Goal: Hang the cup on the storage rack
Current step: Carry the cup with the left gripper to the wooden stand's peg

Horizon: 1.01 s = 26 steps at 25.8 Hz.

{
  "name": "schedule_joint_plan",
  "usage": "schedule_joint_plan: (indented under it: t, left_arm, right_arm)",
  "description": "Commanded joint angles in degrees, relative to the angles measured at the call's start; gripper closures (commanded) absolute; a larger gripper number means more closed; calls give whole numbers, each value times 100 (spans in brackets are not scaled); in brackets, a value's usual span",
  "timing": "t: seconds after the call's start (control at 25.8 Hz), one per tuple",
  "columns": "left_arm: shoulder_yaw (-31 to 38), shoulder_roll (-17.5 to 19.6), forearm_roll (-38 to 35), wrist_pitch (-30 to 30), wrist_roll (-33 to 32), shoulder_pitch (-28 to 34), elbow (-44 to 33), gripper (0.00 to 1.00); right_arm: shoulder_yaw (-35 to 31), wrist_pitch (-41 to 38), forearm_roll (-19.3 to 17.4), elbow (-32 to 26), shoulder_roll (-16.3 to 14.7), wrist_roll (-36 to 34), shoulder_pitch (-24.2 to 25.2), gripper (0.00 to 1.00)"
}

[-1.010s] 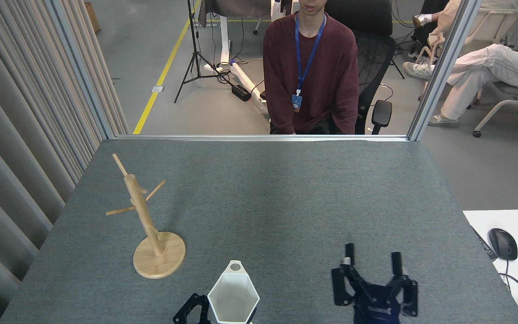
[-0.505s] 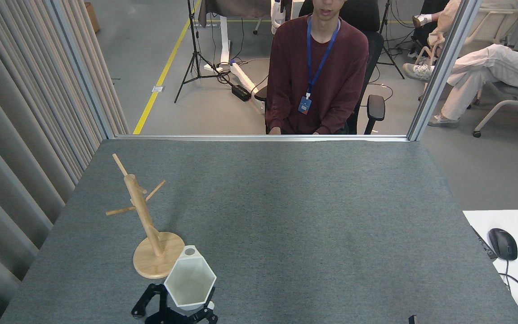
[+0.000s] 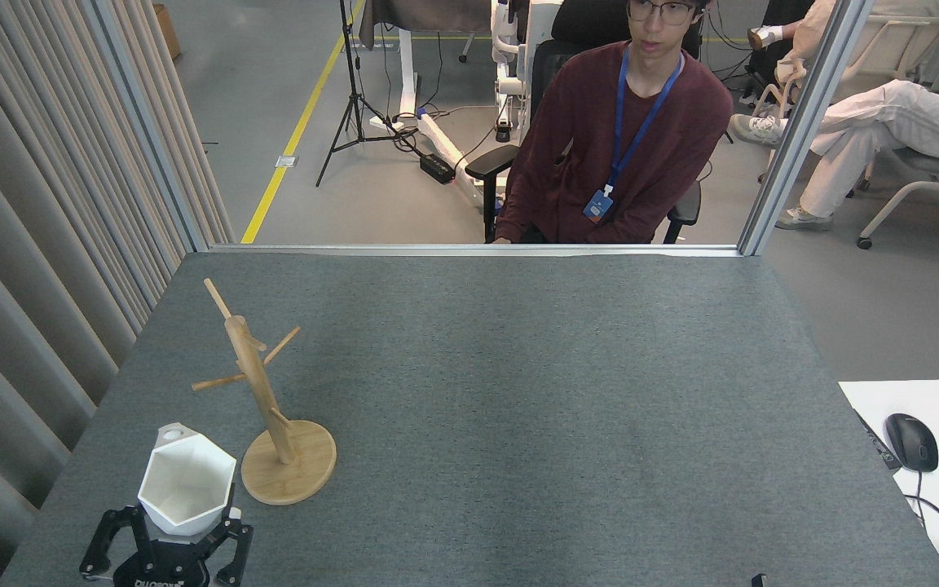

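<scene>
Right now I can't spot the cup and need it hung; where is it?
In the head view the cup sits low on the left, held in the left gripper, just left of the rack's round base.

storage rack (image 3: pixel 262 399) just right of cup (image 3: pixel 186 483), table (image 3: pixel 518 391) right open

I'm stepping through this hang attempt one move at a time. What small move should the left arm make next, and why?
Probably move the cup toward a peg. The left gripper holds it upright, well above the table beside the storage rack, tab handle facing away; the pegs sit around its height.
</scene>
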Motion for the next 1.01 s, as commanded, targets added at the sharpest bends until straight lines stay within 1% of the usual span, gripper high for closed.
schedule_joint_plan:
  t: [0.0,0.16,0.39,0.54,0.66,0.82,0.97]
  left_arm:
    - [306,-14,-529,252,-206,-200,25,65]
    - [332,12,-564,164,-162,-341,69,66]
    - [192,4,-617,146,-145,-727,526,66]
    - [42,-32,-1013,164,-127,-1070,895,67]
    - [-10,-111,-1083,190,-118,-1272,1098,67]
    - [-45,-119,-1171,208,-118,-1422,1229,67]
    - [-63,-119,-1224,208,-101,-1430,1265,66]
  right_arm:
    - [1,11,7,18,15,7,-28,1]
    - [1,11,7,27,50,-1,-28,1]
    - [1,20,25,27,85,7,-28,1]
    - [1,20,25,27,77,-1,-28,1]
    - [1,20,25,27,59,-1,-36,1]
    - [1,29,25,27,68,-28,-36,1]
    - [1,29,25,36,68,-54,-36,1]
